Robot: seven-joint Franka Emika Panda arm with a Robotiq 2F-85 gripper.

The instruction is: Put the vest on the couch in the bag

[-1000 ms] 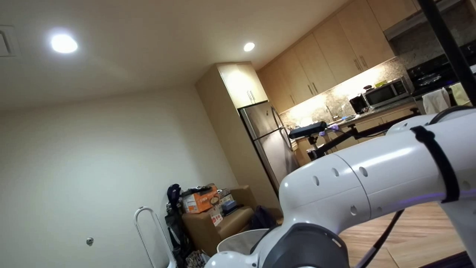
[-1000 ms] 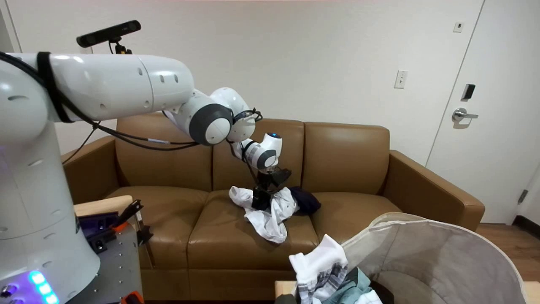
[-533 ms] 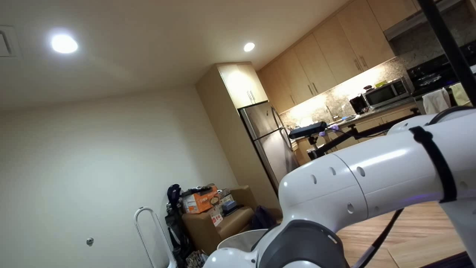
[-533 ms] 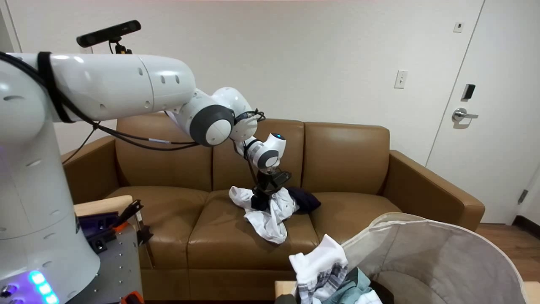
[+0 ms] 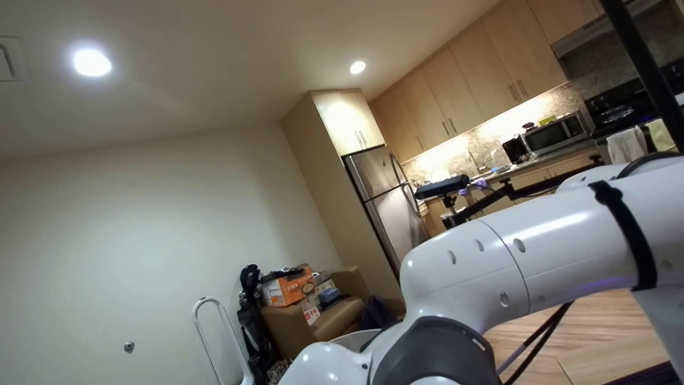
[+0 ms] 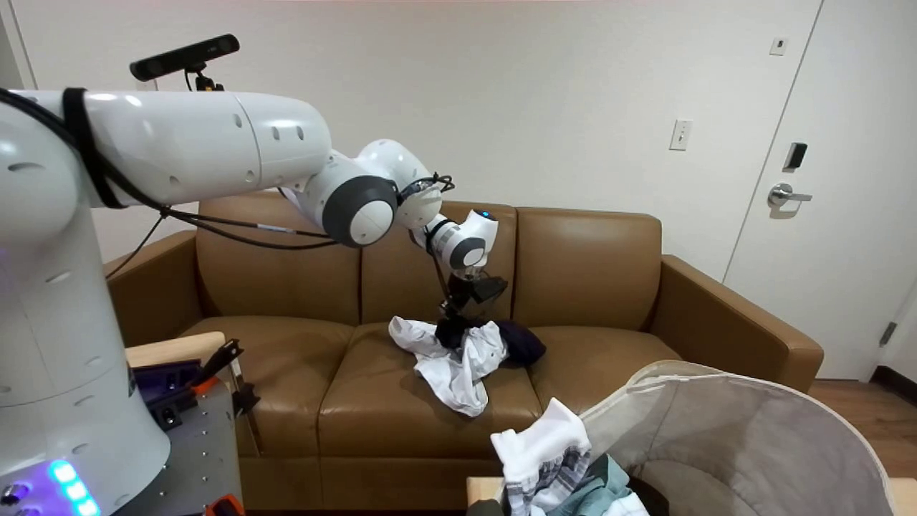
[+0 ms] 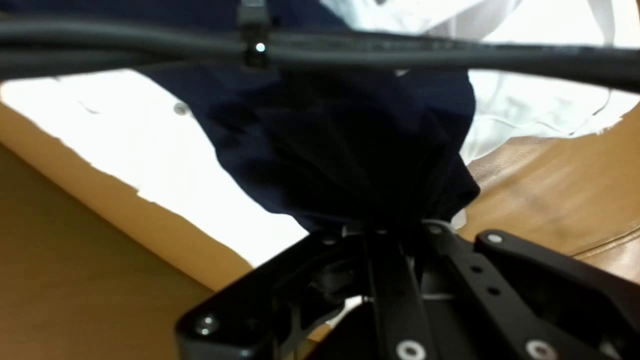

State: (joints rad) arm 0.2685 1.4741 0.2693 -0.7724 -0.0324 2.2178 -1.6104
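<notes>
While the bag (image 6: 759, 430) sat lower right in an exterior view, my fingers (image 7: 395, 290) gripped the vest (image 7: 320, 150) mid-frame, over white cloth (image 6: 456, 380).

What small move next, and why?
I'd probably lift straight up a little before swinging toward the bag: the jaws look closed on a bunched fold of the navy vest, which overlaps the white garment and might drag it along.

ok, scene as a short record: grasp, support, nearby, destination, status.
grasp: tool appears shut on the navy vest
support: brown leather couch, three back cushions
nearby: white garment on the couch, showing on both sides of the vest in the wrist view
destination: pale grey fabric bag, mouth open, apart from the vest
status: vest not yet in the bag
</notes>
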